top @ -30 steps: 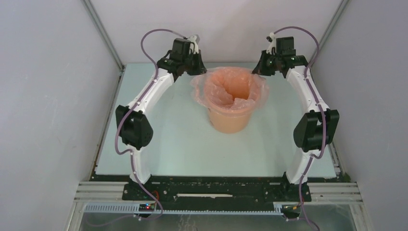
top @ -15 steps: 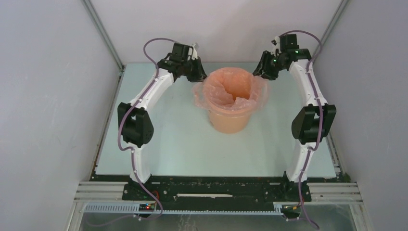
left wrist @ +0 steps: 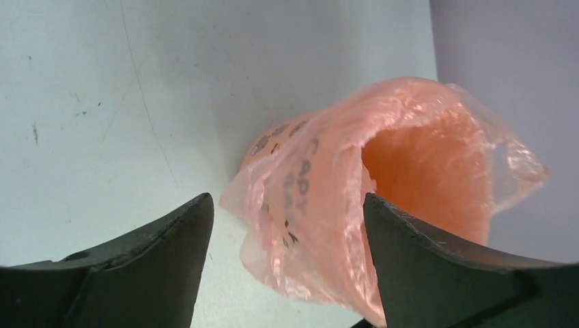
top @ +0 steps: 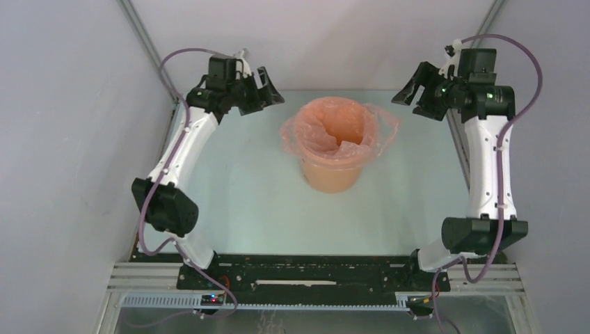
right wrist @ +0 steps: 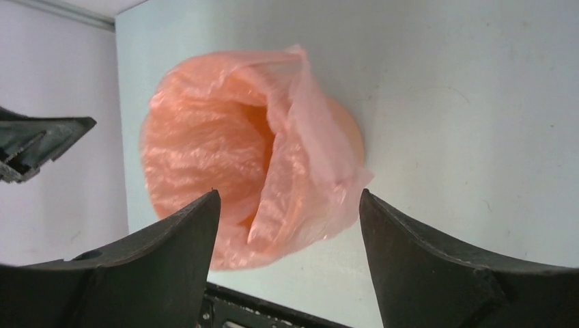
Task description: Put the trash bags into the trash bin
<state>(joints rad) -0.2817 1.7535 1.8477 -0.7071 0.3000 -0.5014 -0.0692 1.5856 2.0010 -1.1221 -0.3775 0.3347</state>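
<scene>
We note the trash bag [top: 289, 132], wrinkled glossy pink film, lining the trash bin [top: 332, 177] and draped over its rim. The left gripper [top: 271, 87] and right gripper [top: 409, 87] flank the bin, jaws wide, empty.

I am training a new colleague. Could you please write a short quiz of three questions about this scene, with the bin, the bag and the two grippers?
1. True or false: the trash bag sits inside the trash bin, with its edge spilling out over the rim.
2. Choose one. The left gripper is: A) shut on the bag; B) open and clear of the bag; C) down inside the bin.
3. In the top view, on which side of the bin is the right gripper, and how do its jaws stand?

Key
1. True.
2. B.
3. On the right side, apart from the bin; the jaws are open and hold nothing.
</scene>
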